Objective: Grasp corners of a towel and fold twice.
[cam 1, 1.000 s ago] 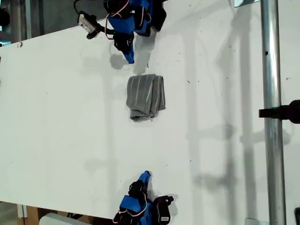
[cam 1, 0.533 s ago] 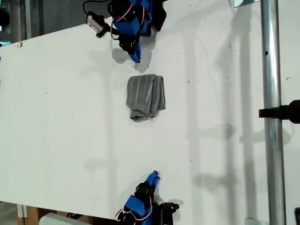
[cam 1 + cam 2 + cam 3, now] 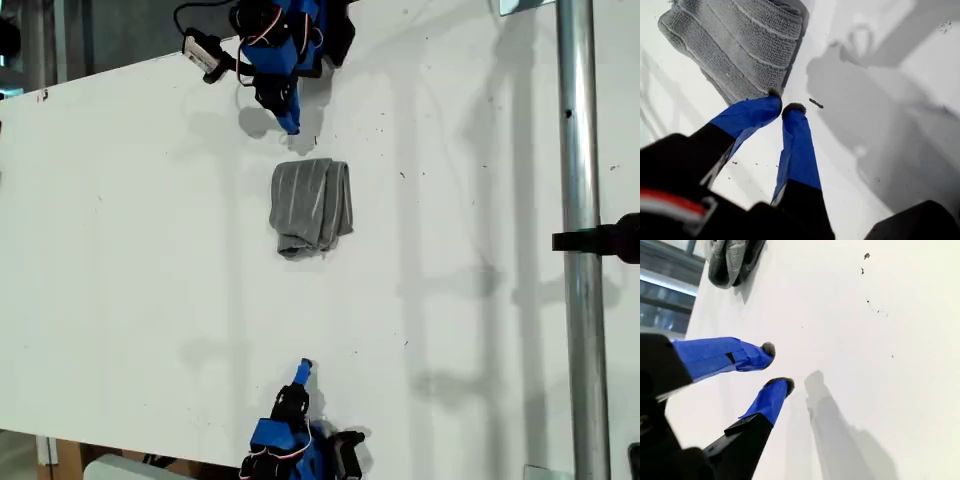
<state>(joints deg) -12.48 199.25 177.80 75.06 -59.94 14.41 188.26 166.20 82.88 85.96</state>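
The towel (image 3: 312, 205) lies on the white bench (image 3: 130, 250) as a compact, slightly rumpled bundle, its layers stacked and no single corner standing out clearly, between the two arms in the exterior view. Over the last second it has not shifted at all, while both arms have. My first claw (image 3: 290, 125) has drawn back a little from the bundle and now hangs just beyond its near edge. In the first wrist view the claw (image 3: 784, 106) is pinched almost closed with nothing in it, its tips close to the striped cloth (image 3: 740, 40) but not gripping it. My second claw (image 3: 303, 368) has swung sideways and back, and now stands well apart from the towel. In the second wrist view the claw (image 3: 776, 366) is narrowly parted and empty, and the bundle (image 3: 732, 257) is far off. With the cloth released and already doubled up, and both claws empty and clear of it, I judge that the folding is done or nearly so. What remains is pulling the arms back, unless the loose lower end needs tidying.
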